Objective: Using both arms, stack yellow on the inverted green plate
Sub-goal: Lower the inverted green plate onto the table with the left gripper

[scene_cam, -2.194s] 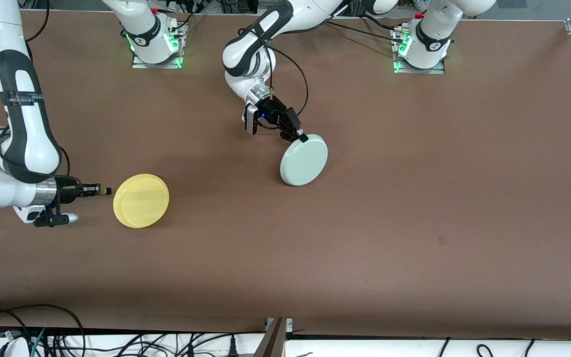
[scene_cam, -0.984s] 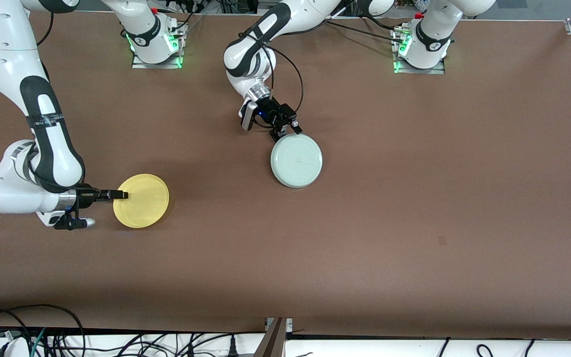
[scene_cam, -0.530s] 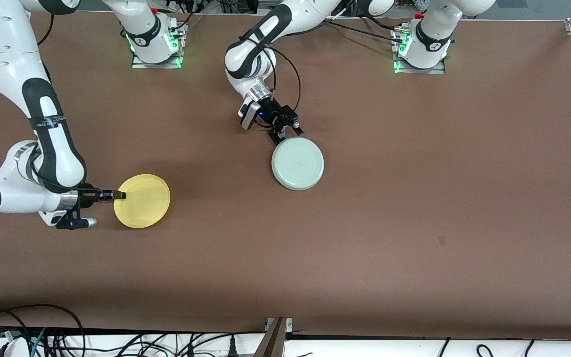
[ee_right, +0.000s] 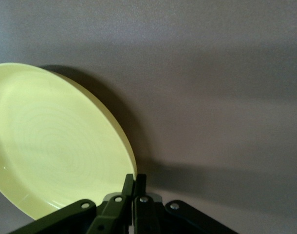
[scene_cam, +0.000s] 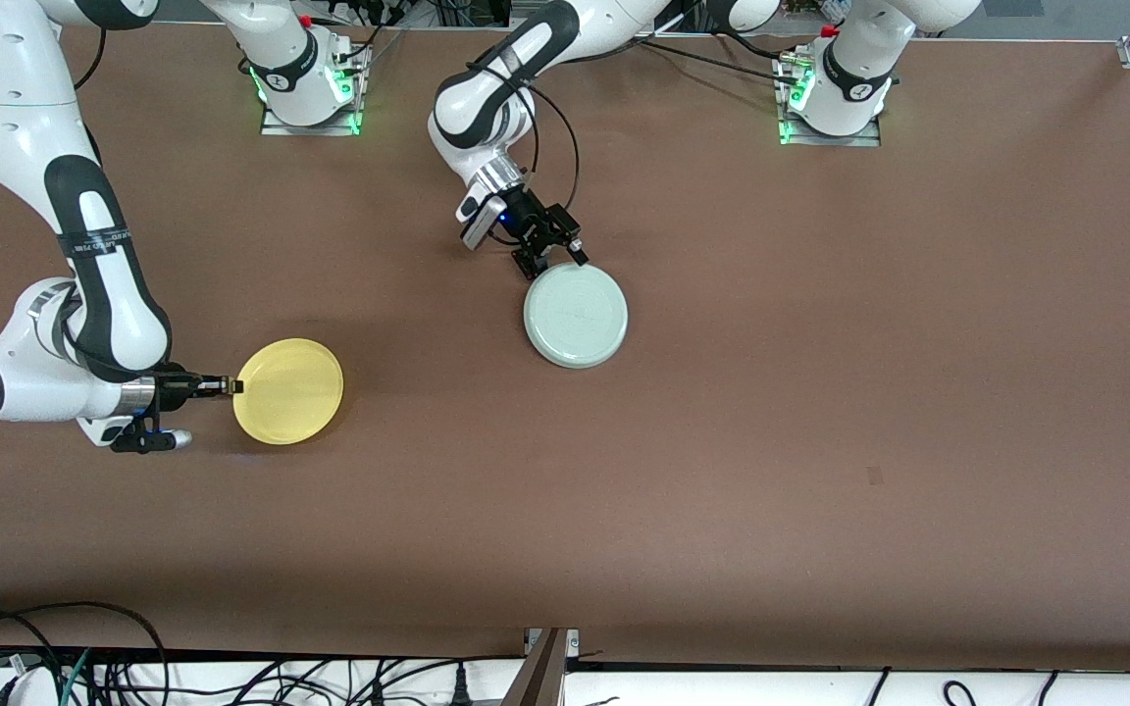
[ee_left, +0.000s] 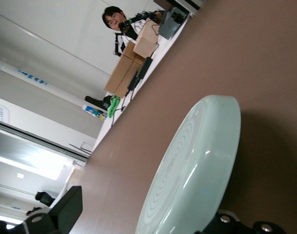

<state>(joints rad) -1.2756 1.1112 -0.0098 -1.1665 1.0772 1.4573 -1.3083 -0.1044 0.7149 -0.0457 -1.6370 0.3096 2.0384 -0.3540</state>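
The yellow plate point(scene_cam: 290, 392) is near the right arm's end of the table, open side up. My right gripper point(scene_cam: 229, 386) is shut on its rim, and in the right wrist view the fingers point(ee_right: 135, 184) pinch the edge of the yellow plate point(ee_right: 56, 146). The green plate point(scene_cam: 576, 316) lies upside down mid-table, rings showing. My left gripper point(scene_cam: 550, 259) is open at the rim farther from the front camera. In the left wrist view the green plate point(ee_left: 197, 165) fills the gap of the left gripper point(ee_left: 147, 210), resting against one finger.
The bare brown table point(scene_cam: 820, 392) stretches wide toward the left arm's end and toward the front camera. Both arm bases point(scene_cam: 305, 88) stand along the edge farthest from the front camera. Cables hang below the near edge point(scene_cam: 84, 667).
The green plate went from tilted in my left gripper to lying flat upside down, then slid slightly toward the right arm's end. My right gripper reached the yellow rim and shut on it.
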